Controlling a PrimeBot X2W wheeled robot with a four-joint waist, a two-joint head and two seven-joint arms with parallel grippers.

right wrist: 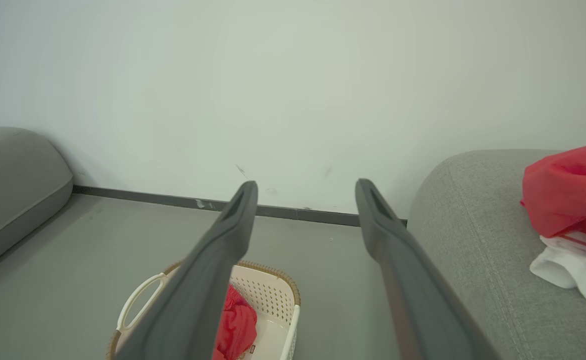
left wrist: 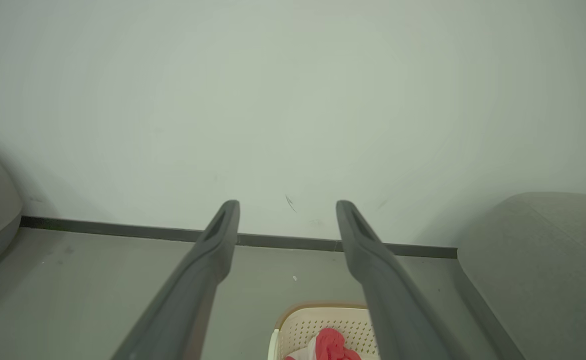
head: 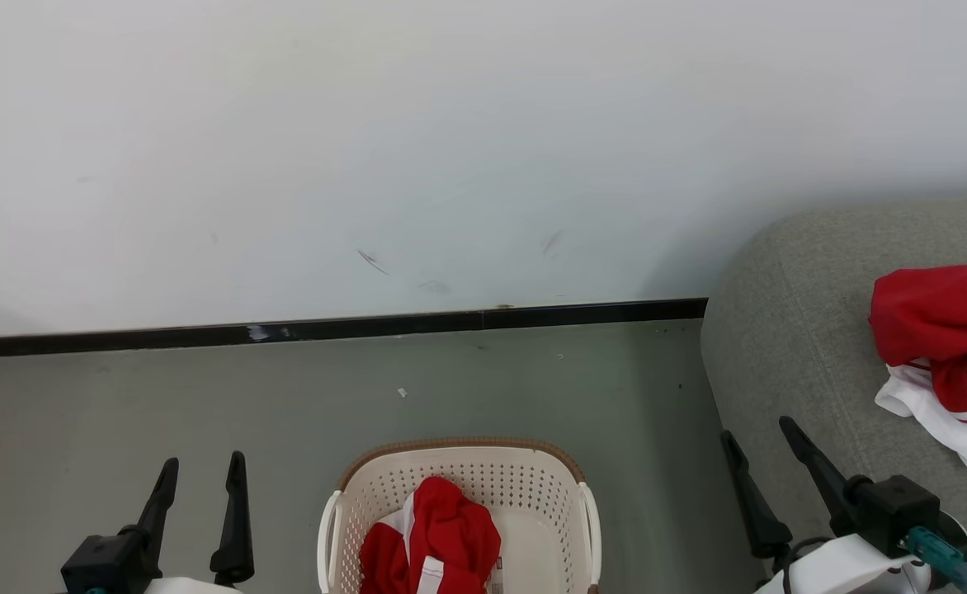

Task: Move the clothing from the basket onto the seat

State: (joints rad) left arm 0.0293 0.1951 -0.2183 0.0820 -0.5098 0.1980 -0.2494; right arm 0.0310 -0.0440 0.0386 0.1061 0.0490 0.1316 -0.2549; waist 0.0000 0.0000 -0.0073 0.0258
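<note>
Halfway, one garment (head: 945, 330) is laid on the sofa (head: 789, 346), a second garment (head: 446, 528) is left in the basket (head: 459, 445), with left gripper (head: 205, 460) and right gripper (head: 755, 429) spread empty.

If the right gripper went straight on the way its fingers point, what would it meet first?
Likely the wall just above the baseboard; the line from the right gripper looks free till there, though depth is unclear.

Cream perforated basket (head: 533, 487) upright on floor, crumpled red-and-white garment (head: 438, 532) inside. Second garment (head: 941, 330), red over white, bunched on grey seat (head: 780, 346), right of basket.
</note>
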